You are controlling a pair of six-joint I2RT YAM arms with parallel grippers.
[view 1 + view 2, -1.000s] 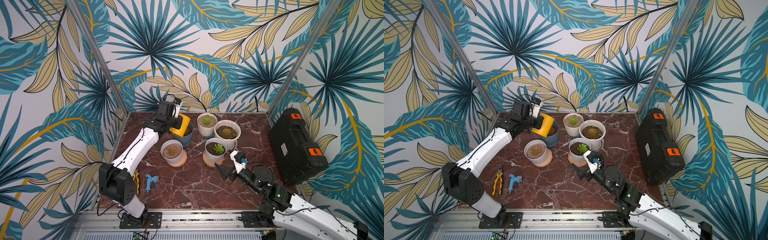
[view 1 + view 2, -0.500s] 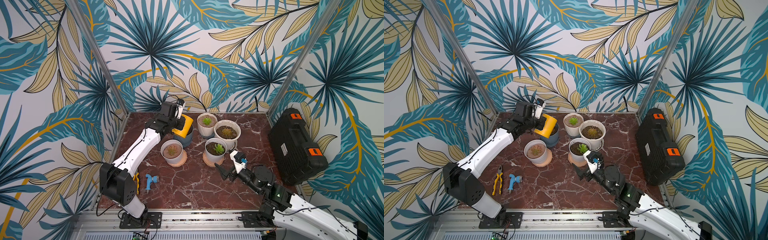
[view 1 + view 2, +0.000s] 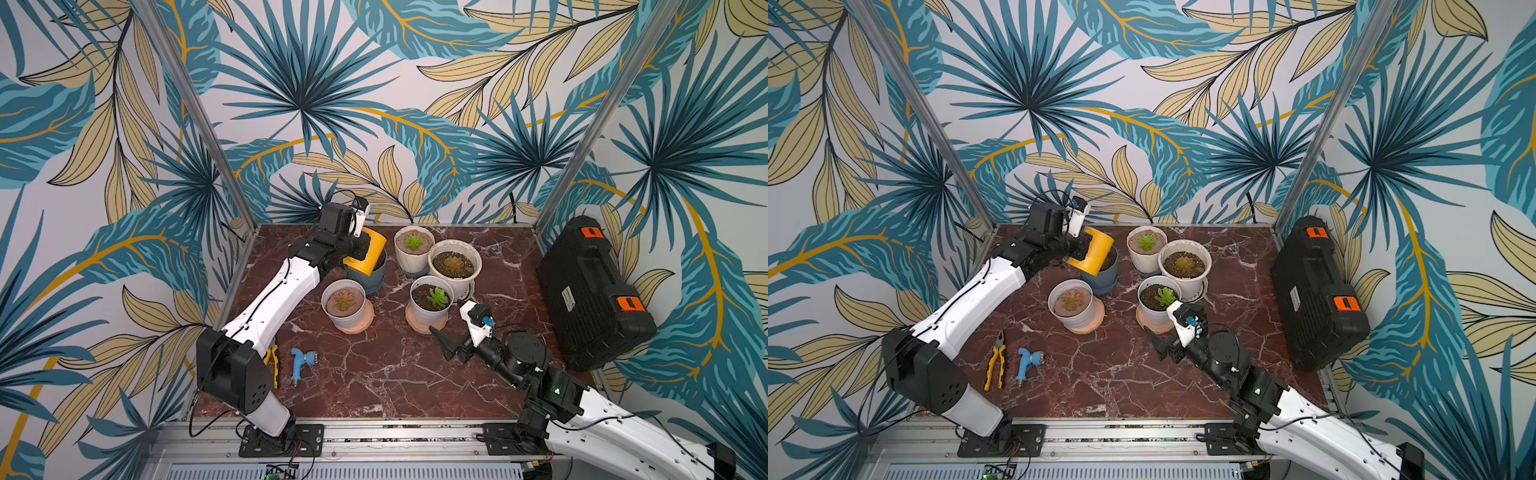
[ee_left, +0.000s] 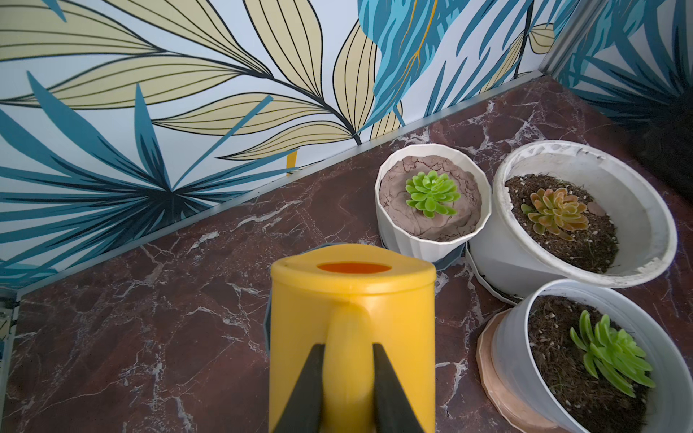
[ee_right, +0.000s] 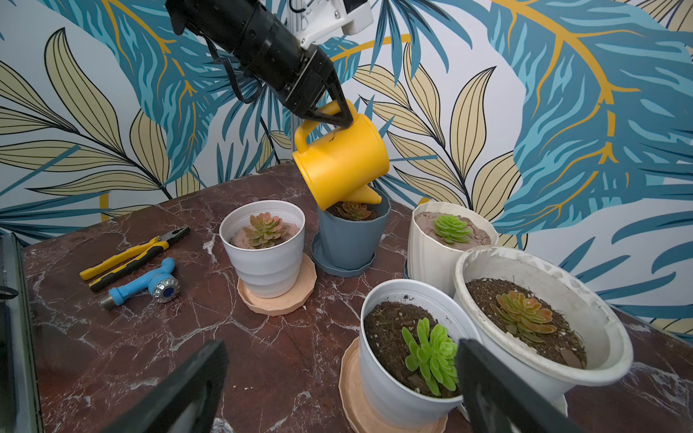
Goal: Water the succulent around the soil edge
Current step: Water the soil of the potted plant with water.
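In both top views the left gripper (image 3: 360, 248) holds the yellow watering can (image 3: 370, 254) tipped over the blue pot (image 3: 372, 280) at the back of the table (image 3: 374, 374). The right gripper (image 3: 446, 345) hangs well above the table near the front, fingers wide apart and holding nothing. In the left wrist view, two black fingers (image 4: 309, 386) squeeze the can's handle tight. In the right wrist view, the can's spout hangs just over the soil by the pot's rim, beside the little red succulent (image 5: 352, 210).
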